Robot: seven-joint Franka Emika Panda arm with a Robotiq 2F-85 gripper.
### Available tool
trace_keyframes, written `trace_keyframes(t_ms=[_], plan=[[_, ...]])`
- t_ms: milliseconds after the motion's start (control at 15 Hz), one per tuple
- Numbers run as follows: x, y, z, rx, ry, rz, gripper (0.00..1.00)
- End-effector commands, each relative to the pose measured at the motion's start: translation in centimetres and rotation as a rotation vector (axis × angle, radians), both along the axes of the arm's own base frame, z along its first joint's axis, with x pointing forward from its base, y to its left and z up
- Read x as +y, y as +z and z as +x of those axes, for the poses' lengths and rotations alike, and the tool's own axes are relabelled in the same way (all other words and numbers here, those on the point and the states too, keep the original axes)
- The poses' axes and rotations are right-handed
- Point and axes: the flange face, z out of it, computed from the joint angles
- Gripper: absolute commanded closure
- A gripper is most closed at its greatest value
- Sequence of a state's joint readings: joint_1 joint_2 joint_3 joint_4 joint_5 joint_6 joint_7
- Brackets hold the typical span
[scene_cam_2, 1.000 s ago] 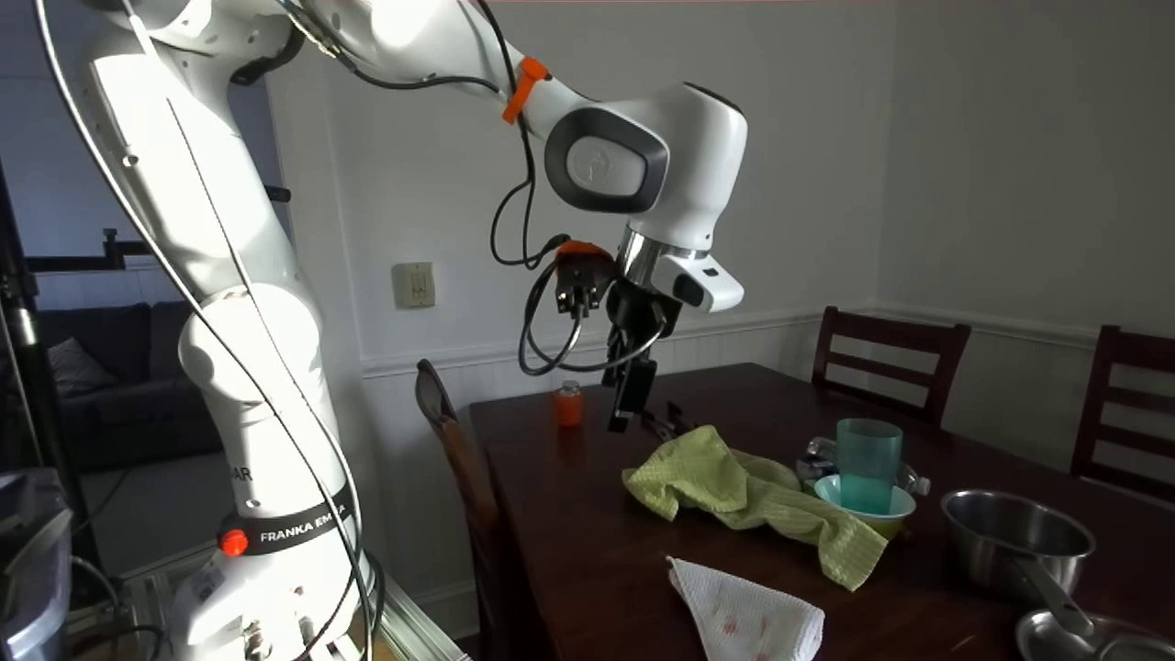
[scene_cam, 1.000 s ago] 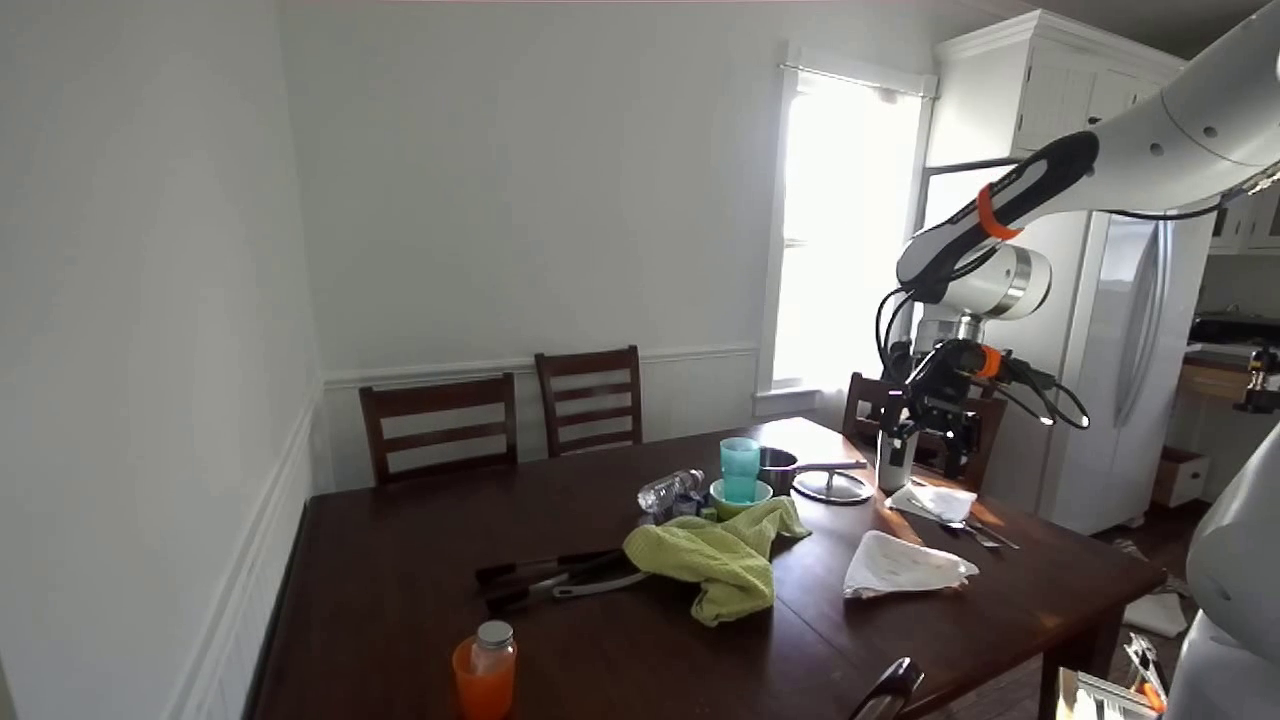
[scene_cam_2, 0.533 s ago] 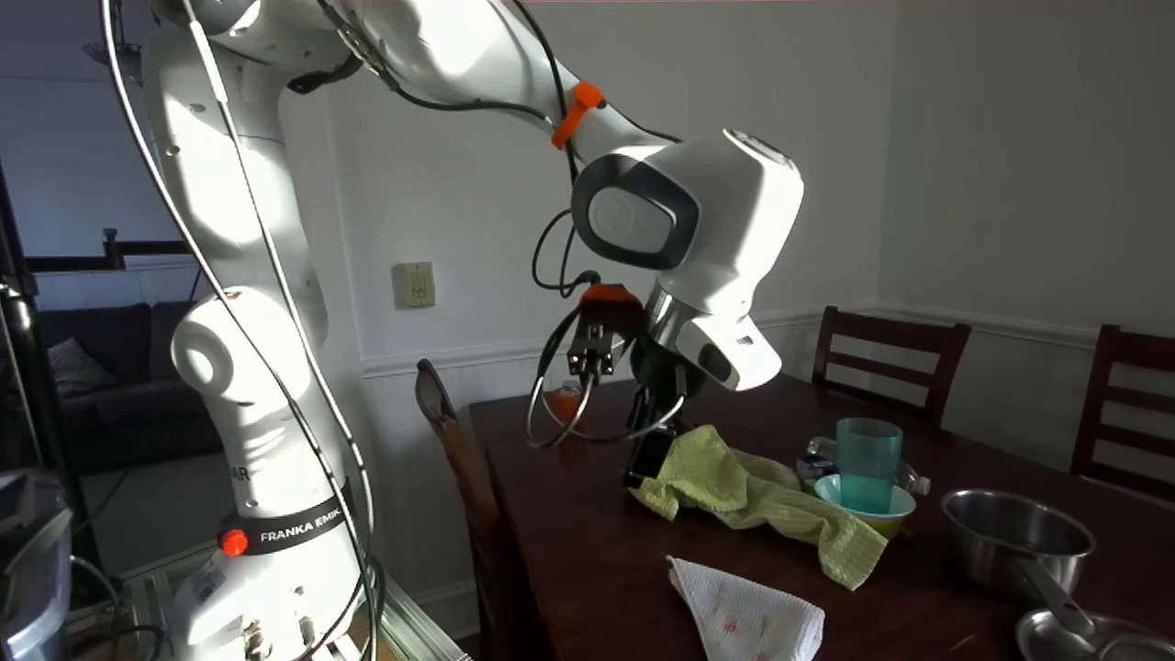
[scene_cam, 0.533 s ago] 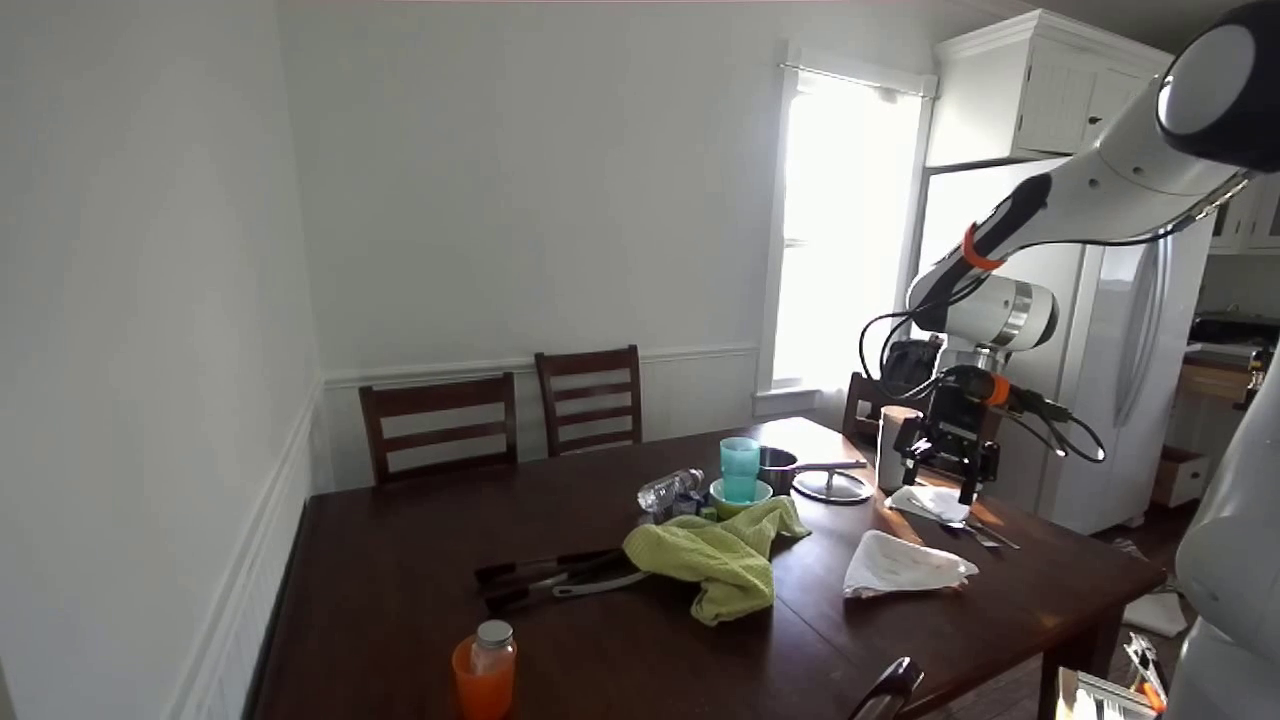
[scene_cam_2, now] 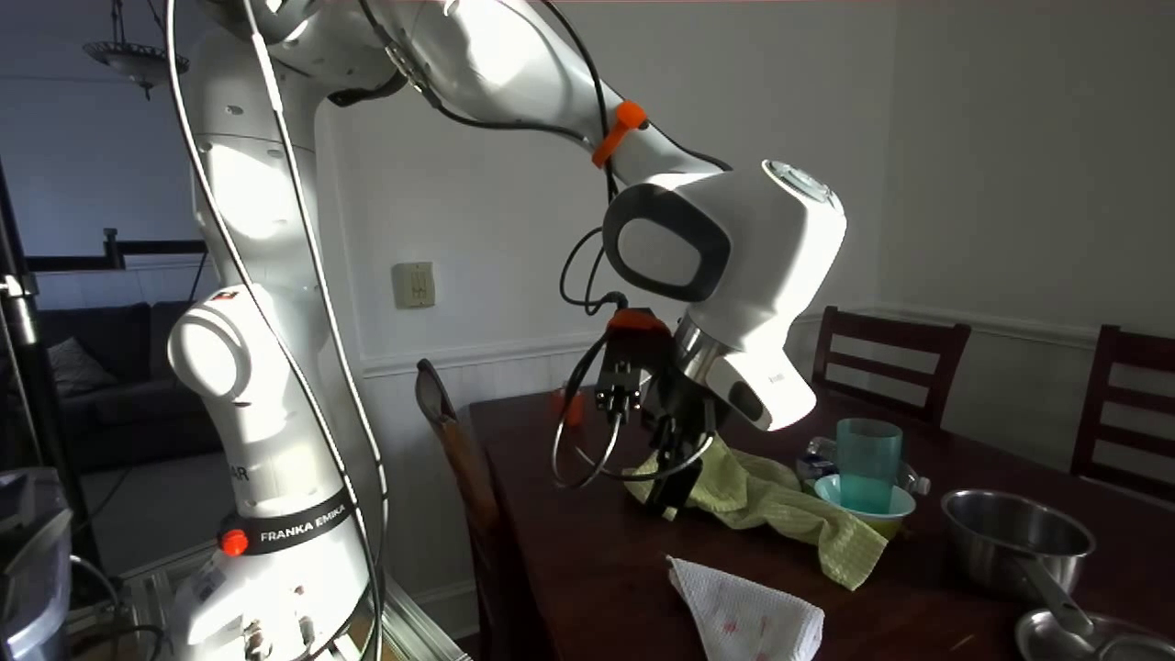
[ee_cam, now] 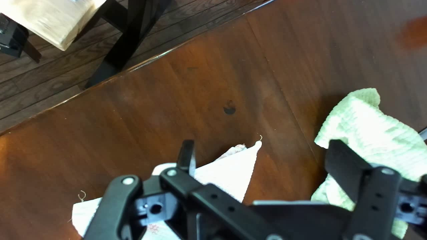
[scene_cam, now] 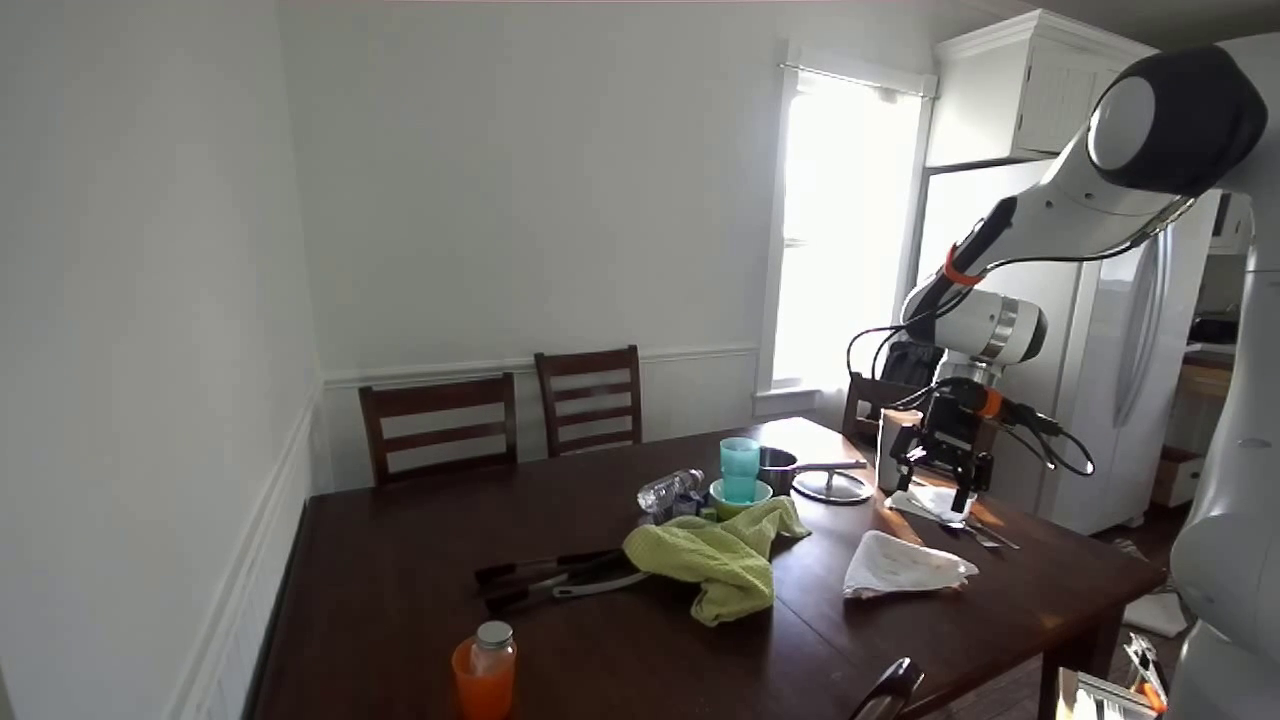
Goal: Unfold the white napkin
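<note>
The white napkin (scene_cam: 905,568) lies folded into a rough triangle on the dark table, with faint reddish marks. It also shows in an exterior view (scene_cam_2: 748,610) and in the wrist view (ee_cam: 230,173), where a thread sticks out at its pointed corner. My gripper (scene_cam: 935,480) is open and empty, and hangs above the table. In the wrist view the jaws of the gripper (ee_cam: 263,156) stand wide apart. The napkin's pointed corner shows between the fingers, and the left finger covers part of the napkin. The gripper (scene_cam_2: 668,500) points down, apart from the napkin.
A green towel (scene_cam: 715,560) lies crumpled beside the napkin, over dark-handled utensils. A teal cup (scene_cam_2: 867,464) stands in a bowl near a metal pot (scene_cam_2: 1014,537). Another white cloth (scene_cam: 930,503) lies near cutlery. An orange cup (scene_cam: 485,680) holds a jar. The table edge (ee_cam: 150,60) is near.
My gripper has come down toward the table and moved closer to the napkin. It has turned, and its two fingers now show apart. The napkin and towel have not moved.
</note>
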State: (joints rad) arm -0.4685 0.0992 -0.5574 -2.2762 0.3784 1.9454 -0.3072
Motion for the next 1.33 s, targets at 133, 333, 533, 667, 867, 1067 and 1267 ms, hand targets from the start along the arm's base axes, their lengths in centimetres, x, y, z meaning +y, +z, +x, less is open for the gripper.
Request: trace_keyframes(t_ms=[133, 333, 533, 667, 867, 1067, 1267], plan=[[-1.4, -1.0, -0.2, -0.005, -0.005, -0.007, 0.00], [-2.9, -2.4, -0.8, -0.026, 0.050, -0.024, 0.00], [-4.7, -3.8, -1.4, -0.057, 0.110, -0.056, 0.00], [-5.7, -4.7, -1.6, -0.078, 0.140, -0.077, 0.00], [-6.7, -6.6, -1.7, -0.126, 0.186, -0.084, 0.00], [-7.7, -8.7, -2.0, -0.146, 0.209, -0.080, 0.00], [-8.9, -10.8, -2.6, -0.146, 0.205, -0.081, 0.00]])
